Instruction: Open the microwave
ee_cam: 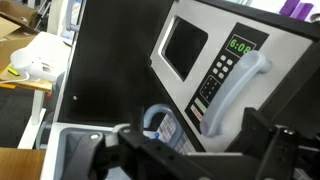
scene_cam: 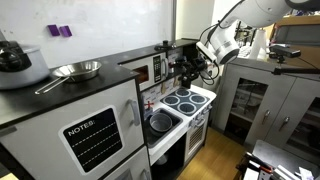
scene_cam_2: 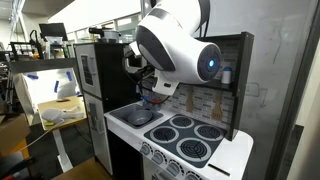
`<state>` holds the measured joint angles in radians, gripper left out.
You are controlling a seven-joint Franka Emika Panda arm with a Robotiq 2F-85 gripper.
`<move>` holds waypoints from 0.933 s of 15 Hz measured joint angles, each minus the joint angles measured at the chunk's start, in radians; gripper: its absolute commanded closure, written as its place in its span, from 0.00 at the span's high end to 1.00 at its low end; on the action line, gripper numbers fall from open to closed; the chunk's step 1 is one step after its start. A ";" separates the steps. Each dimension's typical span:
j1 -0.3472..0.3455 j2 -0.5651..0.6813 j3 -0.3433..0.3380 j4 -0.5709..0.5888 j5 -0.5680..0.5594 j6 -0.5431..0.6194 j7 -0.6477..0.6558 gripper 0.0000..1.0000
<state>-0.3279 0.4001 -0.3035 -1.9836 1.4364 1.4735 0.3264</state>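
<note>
- In the wrist view the fingers (ee_cam: pixel 285 155) are spread apart, with nothing between them.
- The microwave (ee_cam: pixel 205 60) sits just ahead of the fingers with its door shut, and they are not touching it.
- Its pale handle (ee_cam: pixel 235 95) runs alongside the button panel (ee_cam: pixel 222 75), ahead of the fingers and roughly between them.
- The door is probably light, rigid toy plastic. Take it by the handle and pull gently, or the whole unit may shift.
- The handle looks smooth and may slip, so hook well behind it.

Jaws cropped at wrist view's bottom edge; spread wide open.
</note>
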 measured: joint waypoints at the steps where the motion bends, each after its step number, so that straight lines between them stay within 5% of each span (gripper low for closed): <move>1: 0.003 -0.001 0.000 -0.012 0.016 0.008 0.000 1.00; 14: 0.037 -0.014 0.017 -0.044 0.082 0.020 0.000 1.00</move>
<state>-0.2904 0.3866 -0.2864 -2.0276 1.5180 1.4939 0.3264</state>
